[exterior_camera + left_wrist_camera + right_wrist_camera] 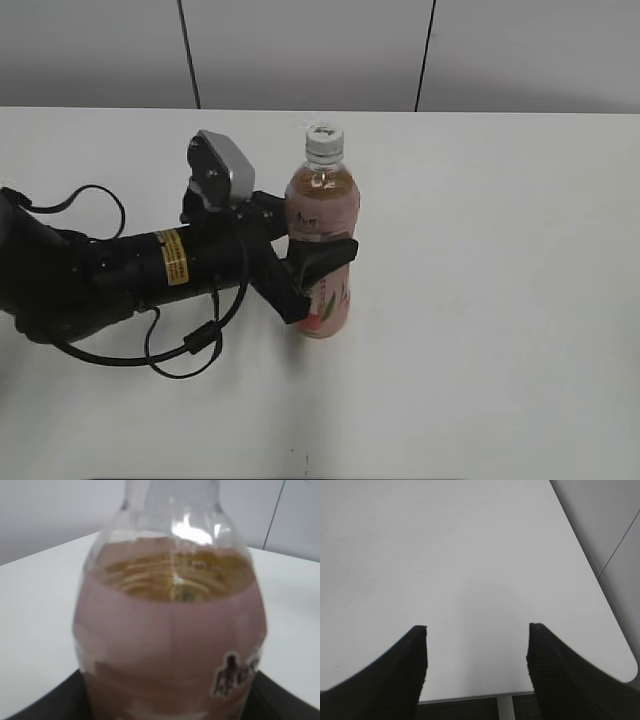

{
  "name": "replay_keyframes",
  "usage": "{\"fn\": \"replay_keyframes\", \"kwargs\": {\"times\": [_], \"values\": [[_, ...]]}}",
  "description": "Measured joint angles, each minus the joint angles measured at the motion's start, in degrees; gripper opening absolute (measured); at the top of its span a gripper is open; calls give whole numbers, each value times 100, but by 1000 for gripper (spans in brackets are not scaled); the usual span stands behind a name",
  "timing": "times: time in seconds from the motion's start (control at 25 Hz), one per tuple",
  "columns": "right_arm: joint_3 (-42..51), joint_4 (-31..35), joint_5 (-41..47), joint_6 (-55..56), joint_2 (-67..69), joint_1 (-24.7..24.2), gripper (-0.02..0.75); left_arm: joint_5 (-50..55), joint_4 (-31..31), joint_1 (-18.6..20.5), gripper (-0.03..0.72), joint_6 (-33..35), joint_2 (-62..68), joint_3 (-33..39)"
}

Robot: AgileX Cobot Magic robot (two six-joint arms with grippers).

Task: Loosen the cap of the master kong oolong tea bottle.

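We see the bottle point(322, 235) standing upright on the white worktop point(500, 300), its pink label wrapped around the middle and amber tea filling it up to the shoulder. The white ribbed cap point(324, 142) sits on the neck, well above the left fingers point(345, 251) and untouched by either arm. The left fingers are clamped on the bottle at label height: one black finger crosses the front of the label, the other is hidden behind the bottle, and the bottle's lower part shows below them, down to the worktop. In the left wrist view the bottle point(170, 630) fills nearly the whole picture, so close that it is blurred; we make out the liquid surface, the clear shoulder above it, and a dark printed character low on the label, with the black edges of the fingers point(45, 705) showing at the bottom on either side of it. The left arm point(120, 270) lies low over the worktop, reaching in from the side, with loose black cables looping beside it. In the right wrist view the right fingers point(415, 675) stand apart with only bare worktop point(470, 555) between and beyond them; its near edge shows low between them and a rounded corner at the lower right.
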Motion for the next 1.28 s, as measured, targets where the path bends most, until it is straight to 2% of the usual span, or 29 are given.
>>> {"fn": "replay_keyframes", "kwargs": {"times": [0.2, 0.32, 0.44, 0.68, 0.84, 1.28], "values": [[0, 0, 0, 0, 0, 0, 477, 669, 582, -6, 396, 7, -628, 26], [0, 0, 0, 0, 0, 0, 477, 769, 1221, -39, 396, -14, -986, 37], [0, 0, 0, 0, 0, 0, 477, 740, 1467, -191, 396, -40, -1093, 151], [0, 0, 0, 0, 0, 0, 477, 731, 1014, -432, 396, 68, -747, 498], [0, 0, 0, 6, 0, 0, 477, -175, 466, -432, 396, 176, -198, 495], [0, 0, 0, 5, 0, 0, 477, -628, 221, -432, 396, 310, -16, 626]]}}
